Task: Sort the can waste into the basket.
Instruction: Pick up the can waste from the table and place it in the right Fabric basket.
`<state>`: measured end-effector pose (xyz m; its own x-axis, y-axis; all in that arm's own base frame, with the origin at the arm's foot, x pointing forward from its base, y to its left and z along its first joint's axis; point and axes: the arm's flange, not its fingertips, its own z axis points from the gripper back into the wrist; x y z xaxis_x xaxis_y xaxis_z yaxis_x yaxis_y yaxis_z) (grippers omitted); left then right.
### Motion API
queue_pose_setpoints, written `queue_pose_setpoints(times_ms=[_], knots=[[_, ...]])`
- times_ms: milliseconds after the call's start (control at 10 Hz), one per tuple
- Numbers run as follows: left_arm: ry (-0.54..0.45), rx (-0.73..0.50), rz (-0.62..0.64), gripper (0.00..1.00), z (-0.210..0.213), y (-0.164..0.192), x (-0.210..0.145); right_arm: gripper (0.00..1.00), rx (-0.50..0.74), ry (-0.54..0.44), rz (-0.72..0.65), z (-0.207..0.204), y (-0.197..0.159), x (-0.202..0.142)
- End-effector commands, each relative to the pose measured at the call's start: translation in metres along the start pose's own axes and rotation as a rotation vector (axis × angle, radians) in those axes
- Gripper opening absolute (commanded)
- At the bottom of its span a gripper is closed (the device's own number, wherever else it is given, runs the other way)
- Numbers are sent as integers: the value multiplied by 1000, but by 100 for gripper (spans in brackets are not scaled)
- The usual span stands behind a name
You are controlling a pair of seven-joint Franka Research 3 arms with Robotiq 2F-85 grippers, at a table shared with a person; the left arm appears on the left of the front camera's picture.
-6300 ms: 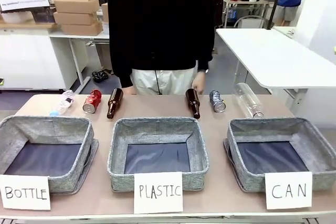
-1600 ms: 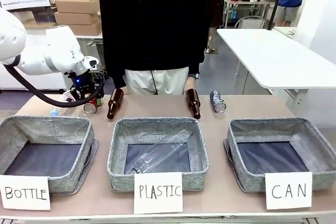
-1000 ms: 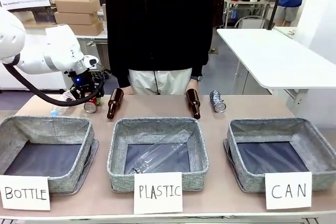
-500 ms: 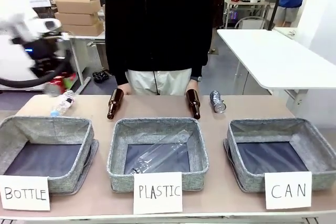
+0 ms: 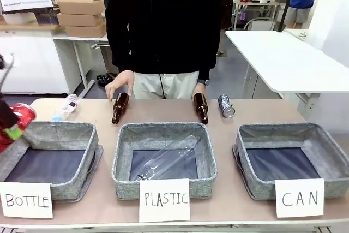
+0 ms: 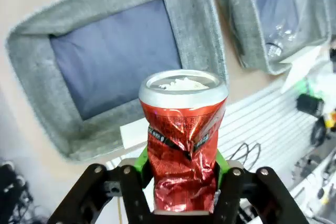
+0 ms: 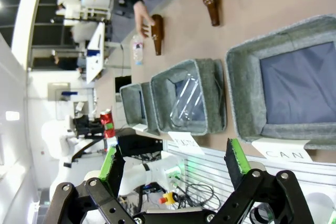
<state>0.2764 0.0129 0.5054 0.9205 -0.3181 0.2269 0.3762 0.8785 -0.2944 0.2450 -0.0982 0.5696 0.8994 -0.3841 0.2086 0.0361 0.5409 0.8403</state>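
- The left tool (image 6: 181, 167) is gripping the red can (image 6: 182, 124) around its crumpled lower half, the green pads pressing on both sides.
- The can's long axis is running along the fingers, its silver rimmed end pointing away from the wrist, towards the BOTTLE basket (image 5: 60, 128) beneath it.
- In the front view the same can is sitting at the picture's left edge, covering that basket's far-left corner. It is blurred there, and the tool is mostly being cut off by the edge.
- The can's bottom end is being hidden between the pads.
- The grey can (image 5: 226, 105) is lying on its side on the tabletop (image 5: 163, 114), behind the CAN basket (image 5: 278, 130), with one round end facing the robot's side. Its print is too small to read.
- The right tool (image 7: 173, 161) is standing wide open, holding nothing.
- The person's hand (image 5: 119, 83) is hovering at the base of a brown bottle (image 5: 119, 107); I cannot tell whether they are touching.
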Motion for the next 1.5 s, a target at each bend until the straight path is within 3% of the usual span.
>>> queue_pose_setpoints(times_ms=[0, 100, 200, 300, 400, 600, 800, 1000, 1100, 1200, 1300, 1400], knots=[[82, -10, -11, 0, -10, 2, 20, 100, 27, -2, 19, -1, 1, 1], [82, -10, -11, 0, -10, 2, 20, 100, 27, -2, 19, -1, 1, 1], [-8, -2, -4, 43, 2, 0, -4, 100, 0, 1, 0, 0, 0, 0], [-98, -148, -172, 43, -35, -16, 37, 100, -32, -55, 24, 19, 4, -2], [-132, -176, -330, 43, -60, -59, 83, 100, -52, -98, 10, 45, -1, -4], [-196, -267, -702, 43, -101, -182, 165, 100, -183, -174, -39, 110, -35, -20], [-285, -321, -980, 43, -163, -326, 212, 100, -140, -196, -157, 137, -73, -39], [-317, -406, -1079, 43, -202, -397, 225, 100, -123, -103, -187, 126, -90, -43], [-316, -417, -1062, 43, -223, -414, 227, 100, -151, -79, -201, 116, -94, -37], [-146, -387, -936, 43, -234, -393, 226, 100, -130, -176, -190, 136, -86, -47], [-303, -371, -1059, 43, -214, -429, 208, 100, -130, -176, -190, 136, -86, -47], [-303, -371, -1059, 43, -214, -429, 208, 100, -130, -176, -190, 136, -86, -47]])
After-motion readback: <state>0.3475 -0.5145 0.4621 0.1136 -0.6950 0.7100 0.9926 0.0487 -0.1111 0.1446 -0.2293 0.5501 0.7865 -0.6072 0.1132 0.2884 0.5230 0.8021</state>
